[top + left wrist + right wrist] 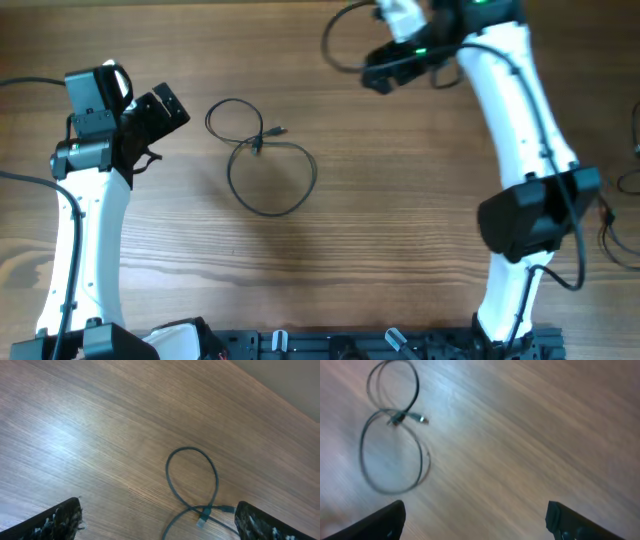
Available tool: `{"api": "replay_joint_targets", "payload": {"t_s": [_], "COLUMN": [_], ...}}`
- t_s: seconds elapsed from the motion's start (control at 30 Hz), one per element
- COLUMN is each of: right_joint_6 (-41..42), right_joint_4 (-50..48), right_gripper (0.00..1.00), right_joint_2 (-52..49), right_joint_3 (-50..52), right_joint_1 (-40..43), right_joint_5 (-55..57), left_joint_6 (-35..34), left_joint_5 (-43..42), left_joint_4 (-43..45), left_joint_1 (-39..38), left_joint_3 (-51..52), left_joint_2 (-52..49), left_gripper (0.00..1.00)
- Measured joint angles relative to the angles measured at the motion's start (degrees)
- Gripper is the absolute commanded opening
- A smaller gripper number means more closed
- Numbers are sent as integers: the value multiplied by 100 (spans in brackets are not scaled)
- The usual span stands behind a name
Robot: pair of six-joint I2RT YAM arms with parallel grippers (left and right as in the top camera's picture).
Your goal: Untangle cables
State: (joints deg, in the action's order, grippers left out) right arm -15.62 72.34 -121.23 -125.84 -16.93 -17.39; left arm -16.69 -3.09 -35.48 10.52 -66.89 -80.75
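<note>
The cables point(262, 158) lie on the wooden table as a thin black figure-eight: a small loop at upper left, a larger loop at lower right, plug ends crossing in the middle. The same loops show in the left wrist view point(195, 485) and, blurred, in the right wrist view point(392, 425). My left gripper point(165, 112) is open and empty, just left of the cables; its fingertips point(160, 522) hang well above the table, short of the crossing. My right gripper point(385, 70) is open and empty at the far upper right, away from the cables; its fingers point(475, 520) are spread wide.
Thicker black arm wiring loops at the top edge near the right arm point(340, 40) and at the right edge point(615, 225). The arm bases stand along the table's front edge point(330, 345).
</note>
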Motion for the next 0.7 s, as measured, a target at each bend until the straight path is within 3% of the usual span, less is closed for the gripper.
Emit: {"api": "replay_joint_targets", "payload": {"t_s": [0.13, 0.33, 0.53, 0.7], "right_joint_6": [686, 1178, 1106, 778], "right_joint_4": [-1462, -3609, -4006, -3838], "right_gripper": [87, 83, 83, 86], "right_joint_2": [17, 15, 15, 15], "right_joint_3": [973, 2514, 3276, 3305], "right_joint_1": [-975, -1220, -1657, -1827], "right_joint_5": [868, 887, 704, 197], "left_joint_6": [55, 157, 201, 286], "left_joint_5": [-120, -136, -227, -282], "left_joint_4": [2, 26, 68, 79], "left_joint_1": [0, 0, 0, 0], "left_joint_3": [2, 0, 2, 2], "left_joint_2": [0, 2, 2, 2], "left_gripper": [100, 100, 100, 100]}}
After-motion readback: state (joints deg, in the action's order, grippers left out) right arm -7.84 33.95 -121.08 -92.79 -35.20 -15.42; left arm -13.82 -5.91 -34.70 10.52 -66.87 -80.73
